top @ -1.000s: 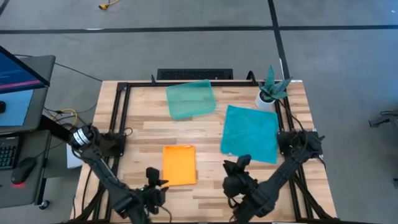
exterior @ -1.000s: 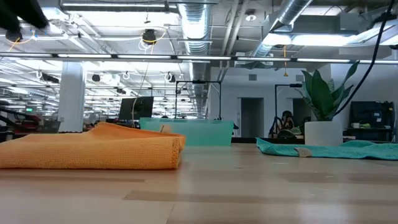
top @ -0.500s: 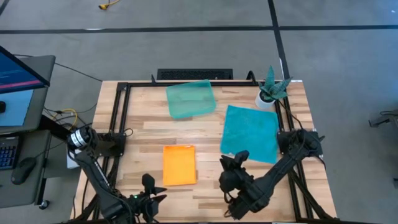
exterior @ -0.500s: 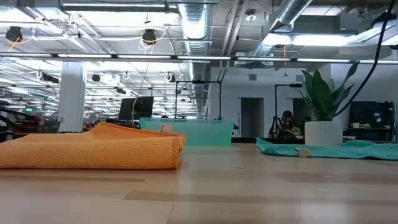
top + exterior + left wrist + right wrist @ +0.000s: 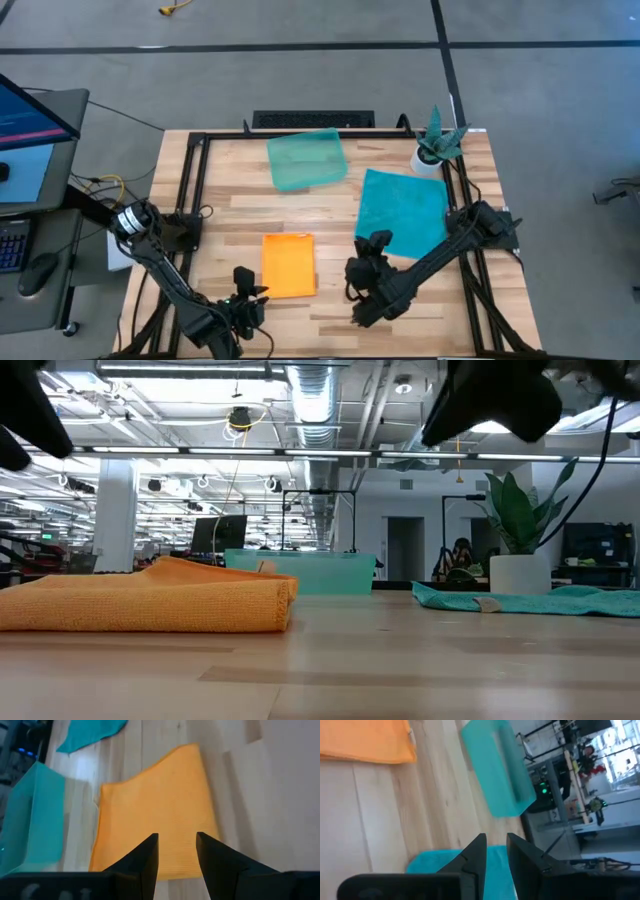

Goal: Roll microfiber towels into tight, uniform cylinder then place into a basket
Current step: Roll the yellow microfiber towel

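Observation:
The orange towel (image 5: pixel 288 265) lies folded into a narrow rectangle on the table's near middle; it also shows in the low view (image 5: pixel 150 602). The teal-blue towel (image 5: pixel 403 213) lies spread flat at the right. The pale-green basket (image 5: pixel 306 160) stands at the far middle. My left gripper (image 5: pixel 250 283) hovers just left of the orange towel's near end, fingers a little apart and empty (image 5: pixel 176 840). My right gripper (image 5: pixel 375 243) hovers over the teal towel's near left corner, fingers narrowly apart and empty (image 5: pixel 495 840).
A small white pot with a green plant (image 5: pixel 435 148) stands at the far right corner. A black frame (image 5: pixel 195 190) runs along the table's edges. Bare wood (image 5: pixel 335 225) lies between the two towels.
My left gripper has drawn back toward the near edge and then returned beside the orange towel. My right gripper has gone a little toward the far edge and left, and both arms now show at the top of the low view. The towels have not moved.

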